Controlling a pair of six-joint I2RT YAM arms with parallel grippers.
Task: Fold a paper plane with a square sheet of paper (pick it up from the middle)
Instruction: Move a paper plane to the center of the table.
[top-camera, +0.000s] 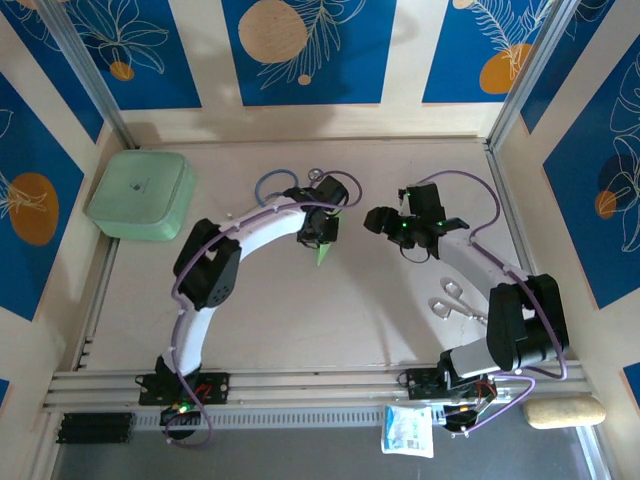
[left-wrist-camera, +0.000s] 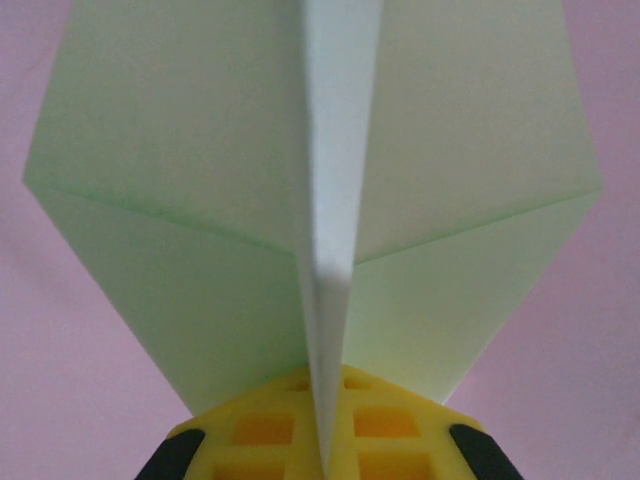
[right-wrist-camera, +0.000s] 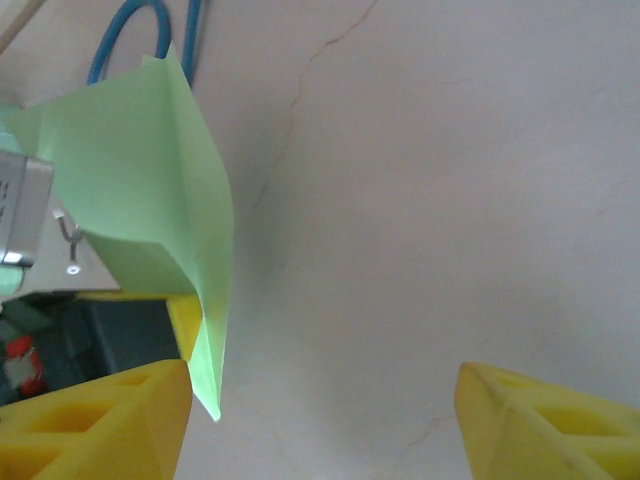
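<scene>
So the paper plane (top-camera: 322, 252) is up off the tabletop (top-camera: 300, 320), around the middle and a bit toward the far side, pinched in the left arm's (top-camera: 250, 225) jaws; those jaws are clamped tight on it. From the left wrist we're looking straight along the centre crease of the pale green paper (left-wrist-camera: 200, 200), with a wing folded out on each side and the yellow fingers (left-wrist-camera: 270, 430) squeezing the crease at the bottom.

The right arm's (top-camera: 470, 262) jaws are facing it from just beside, spread wide with nothing between them. In the right wrist view the paper's (right-wrist-camera: 140, 180) pointed tip hangs right next to one yellow finger (right-wrist-camera: 90, 420); we can't tell if they touch.

The blue stethoscope (top-camera: 272, 186) lies on the tabletop just past the plane; the scissors (top-camera: 455, 300) sit near the right arm; the mint-green box (top-camera: 140, 195) is well off in the far left corner.
</scene>
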